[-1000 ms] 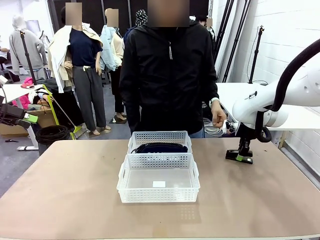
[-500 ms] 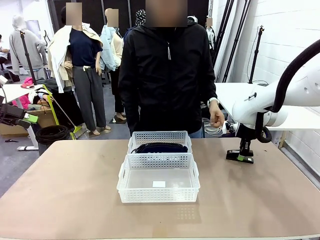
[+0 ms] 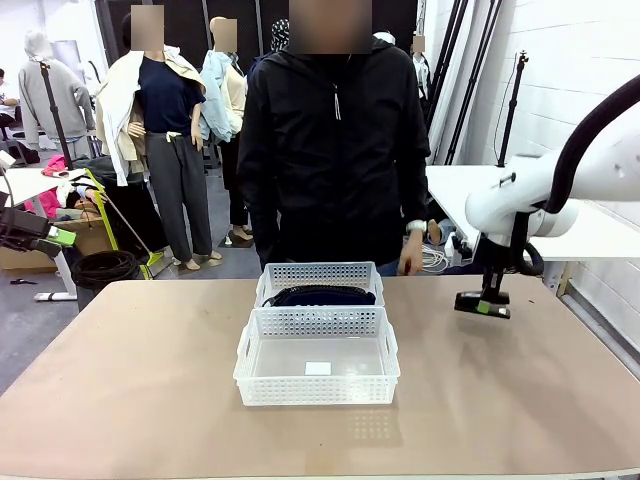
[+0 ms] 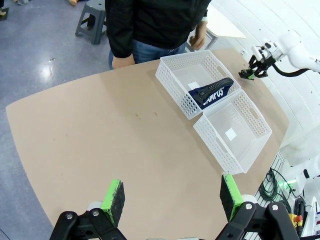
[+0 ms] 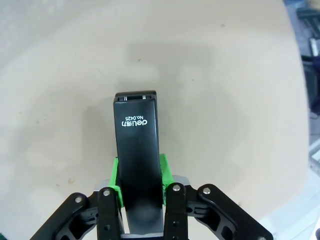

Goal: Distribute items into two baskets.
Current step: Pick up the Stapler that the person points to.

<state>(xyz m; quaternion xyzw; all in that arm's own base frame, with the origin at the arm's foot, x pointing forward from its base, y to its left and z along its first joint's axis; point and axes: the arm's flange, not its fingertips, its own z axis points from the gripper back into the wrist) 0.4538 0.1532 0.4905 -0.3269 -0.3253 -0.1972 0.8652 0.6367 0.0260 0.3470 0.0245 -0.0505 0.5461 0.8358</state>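
Note:
The black stapler [image 3: 482,303] hangs a little above the table at the right, with my right gripper [image 3: 487,298] shut on it. In the right wrist view the stapler [image 5: 137,145] juts out between the green pads [image 5: 115,187], over bare tabletop. Two white baskets stand end to end mid-table. The far basket [image 3: 320,271] holds the navy pouch [image 3: 320,296], whose white lettering shows in the left wrist view [image 4: 212,91]. The near basket [image 3: 316,322] holds just its small label. My left gripper [image 4: 171,200] is open, high above the table's left part, nothing between its fingers.
A person in a black jacket stands at the far edge behind the baskets, one hand [image 3: 410,262] hanging near the table's rim. Bare tabletop lies left and right of the baskets [image 4: 215,145]. A white table stands beyond the right side.
My right gripper closed on the stapler and lifted it off the table. The person's hand dropped slightly toward the table edge. The left gripper stayed put.

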